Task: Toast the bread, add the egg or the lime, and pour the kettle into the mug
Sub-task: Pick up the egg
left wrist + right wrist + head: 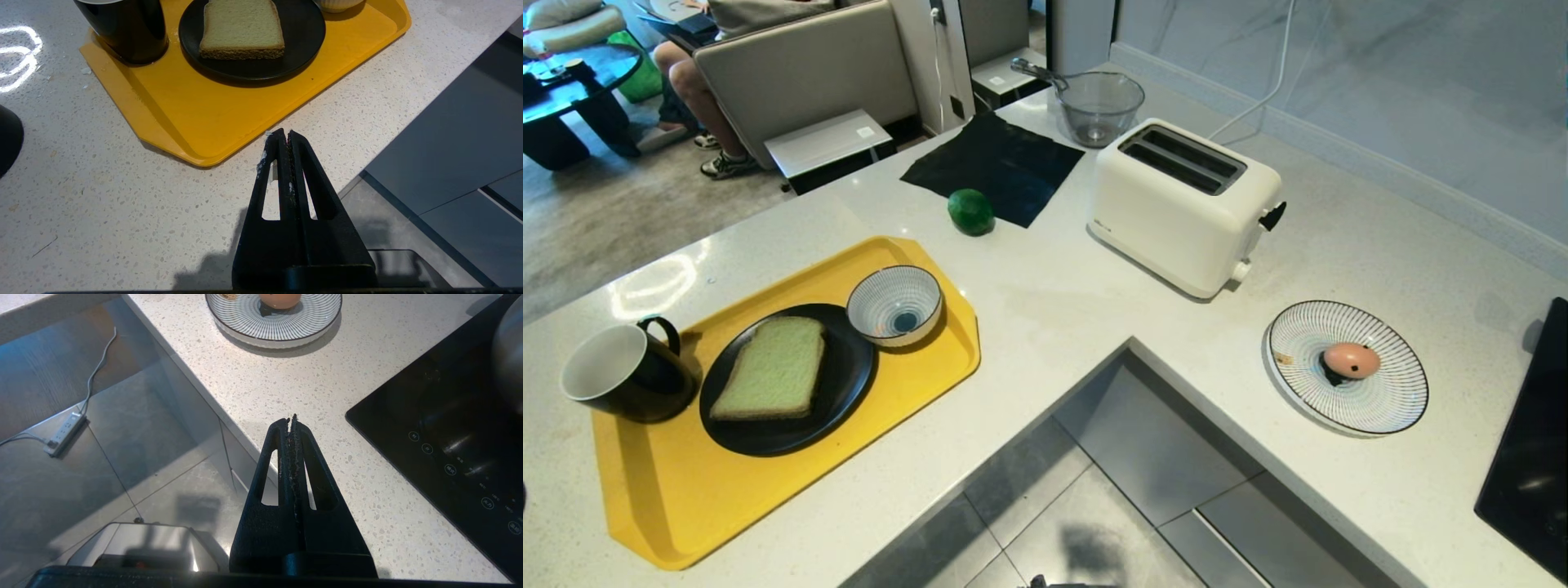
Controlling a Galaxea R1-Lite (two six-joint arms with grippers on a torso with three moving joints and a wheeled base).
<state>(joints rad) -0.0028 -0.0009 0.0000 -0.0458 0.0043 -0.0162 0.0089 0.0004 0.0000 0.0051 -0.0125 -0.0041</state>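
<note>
The bread point(772, 367) lies flat on a black plate point(845, 392) on the yellow tray point(686, 498), with the mug point(625, 371) close to the plate at nine o'clock. The lime point(970, 211) sits at one o'clock from it, the egg point(1351, 360) on a striped plate point(1388, 408) at three. Left pincer point(284, 134) and right pincer point(291, 419) are both pressed shut, empty, hovering low over the surface point(1054, 302) edge.

Bare counter point(1045, 302) between yellow tray point(792, 490) and toaster point(1180, 204): open lane. Toaster slots unobstructed from above. Lime point(970, 211) stands free, toaster well apart at its 3 o'clock. Bread point(772, 367) hemmed in: mug point(625, 371) at 9 o'clock, striped bowl point(894, 305) at 2 o'clock. Egg point(1351, 360) alone on striped plate point(1388, 408), clear all round; black cooktop point(1531, 457) at 4 o'clock.
</note>
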